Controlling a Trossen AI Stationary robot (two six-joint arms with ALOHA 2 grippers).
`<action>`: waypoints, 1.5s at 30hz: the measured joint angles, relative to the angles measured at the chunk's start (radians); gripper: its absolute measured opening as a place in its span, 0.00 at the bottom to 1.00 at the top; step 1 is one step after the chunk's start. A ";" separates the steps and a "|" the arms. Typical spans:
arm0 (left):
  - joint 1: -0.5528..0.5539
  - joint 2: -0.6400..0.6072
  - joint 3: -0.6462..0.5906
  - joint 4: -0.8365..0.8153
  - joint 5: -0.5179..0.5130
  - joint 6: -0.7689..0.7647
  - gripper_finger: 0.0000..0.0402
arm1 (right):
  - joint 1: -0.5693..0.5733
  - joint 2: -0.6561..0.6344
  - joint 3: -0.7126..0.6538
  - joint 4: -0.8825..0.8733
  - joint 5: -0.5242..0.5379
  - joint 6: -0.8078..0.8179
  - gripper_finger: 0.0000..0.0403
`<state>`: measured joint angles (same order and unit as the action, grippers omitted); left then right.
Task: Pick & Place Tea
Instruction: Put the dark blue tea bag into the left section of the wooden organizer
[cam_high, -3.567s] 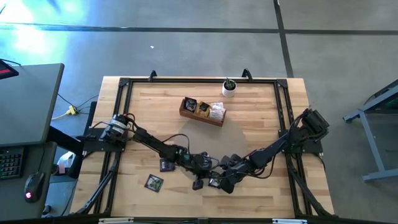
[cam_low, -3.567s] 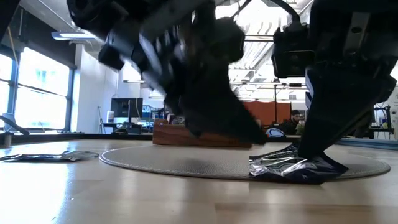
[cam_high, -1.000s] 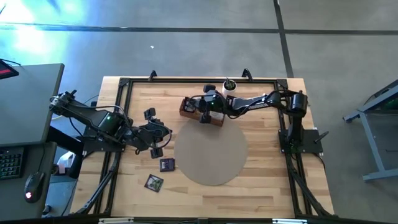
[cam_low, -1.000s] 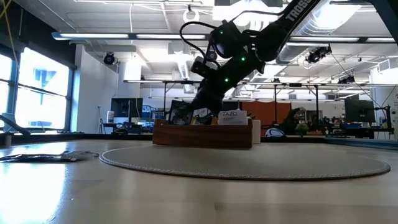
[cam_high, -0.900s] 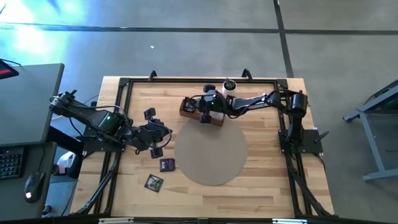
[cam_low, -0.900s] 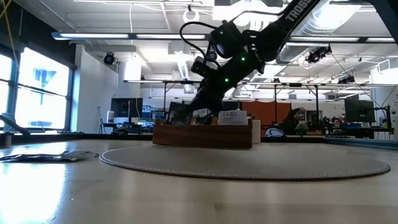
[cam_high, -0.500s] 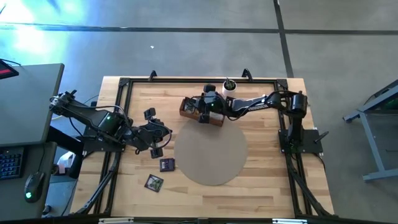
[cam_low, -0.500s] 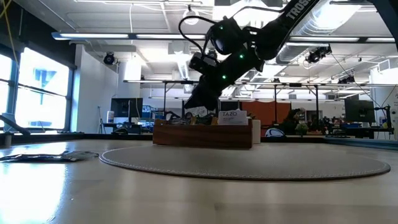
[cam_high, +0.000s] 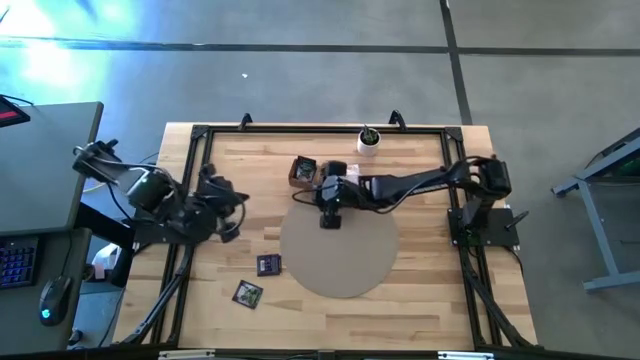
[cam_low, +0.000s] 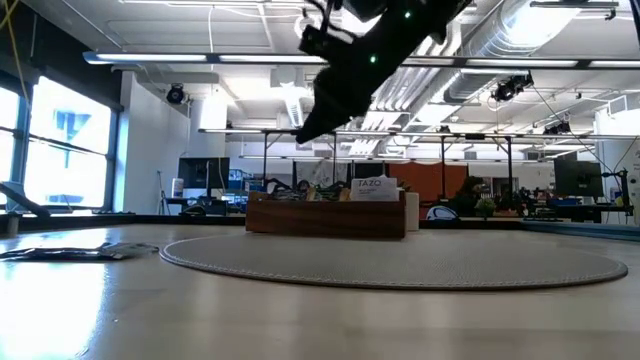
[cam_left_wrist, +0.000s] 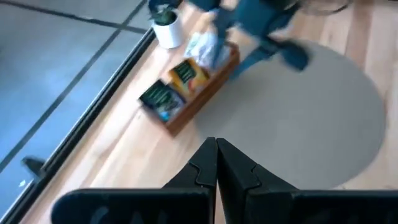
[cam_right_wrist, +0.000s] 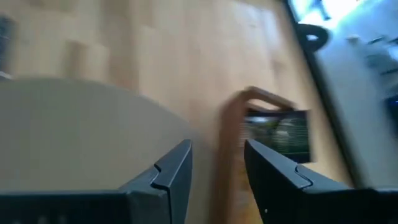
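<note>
Upright, dark tea sachet (cam_right_wrist: 280, 135) stands on edge in wooden box (cam_right_wrist: 239, 115).

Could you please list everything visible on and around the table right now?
Wooden box: one, brown, far side of the table, holding tea sachets.
Sachets in the box: dark green, orange and whitish; exact count unclear.
Loose sachets: two, dark, on the bare wood near the front left, one by the mat's edge, one nearer the front.
Round mat: one, grey-brown, table centre.
White cup with a plant: one, back edge.
Table: one, light wood, black frame.
Left gripper: shut, pulled back at the left edge.
Right gripper: open, raised above the mat's far edge beside the box.
</note>
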<state>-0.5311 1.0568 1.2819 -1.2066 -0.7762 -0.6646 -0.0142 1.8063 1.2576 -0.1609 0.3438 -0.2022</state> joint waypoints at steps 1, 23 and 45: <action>-0.014 -0.007 0.000 -0.035 -0.013 -0.034 0.00 | 0.011 -0.002 0.000 -0.004 -0.024 0.038 0.35; -0.183 0.137 -0.409 0.358 0.346 -0.215 0.00 | 0.268 0.006 -0.143 0.185 -0.137 0.271 0.35; -0.182 0.272 -0.410 0.369 0.624 -0.464 0.00 | 0.217 0.006 -0.144 0.465 -0.217 0.061 0.35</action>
<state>-0.7136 1.3289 0.8722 -0.8377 -0.1521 -1.1283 0.2023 1.8122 1.1133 0.3043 0.1268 -0.1413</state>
